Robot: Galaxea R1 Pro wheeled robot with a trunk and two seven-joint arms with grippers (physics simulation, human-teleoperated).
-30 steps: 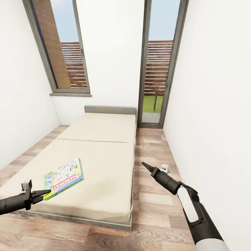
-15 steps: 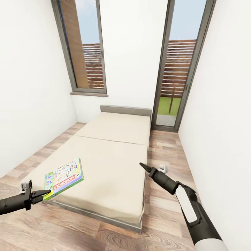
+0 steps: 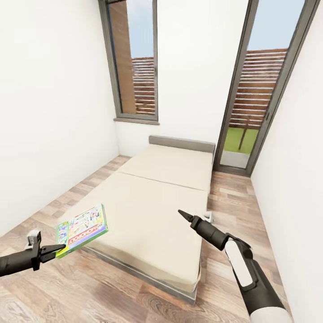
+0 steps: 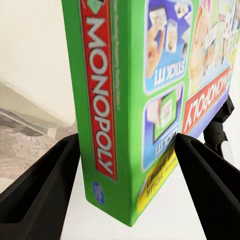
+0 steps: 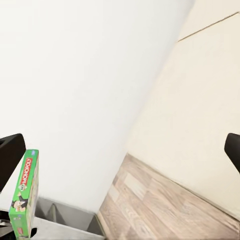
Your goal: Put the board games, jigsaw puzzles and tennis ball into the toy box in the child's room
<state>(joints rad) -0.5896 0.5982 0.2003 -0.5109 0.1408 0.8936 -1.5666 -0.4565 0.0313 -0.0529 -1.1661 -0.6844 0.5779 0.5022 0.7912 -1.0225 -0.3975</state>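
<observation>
Board game (image 3: 81, 229) clamped in left tool (image 3: 56, 249), above bed (image 3: 152, 211) edge; right tool (image 3: 183, 215) state unclear.

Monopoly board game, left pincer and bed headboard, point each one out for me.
Monopoly board game (image 3: 82, 229): head view, middle of its printed top face.
left pincer (image 3: 57, 249): head view, fingertips at the game's near edge.
bed headboard (image 3: 181, 143): head view, middle of the grey panel.
</observation>
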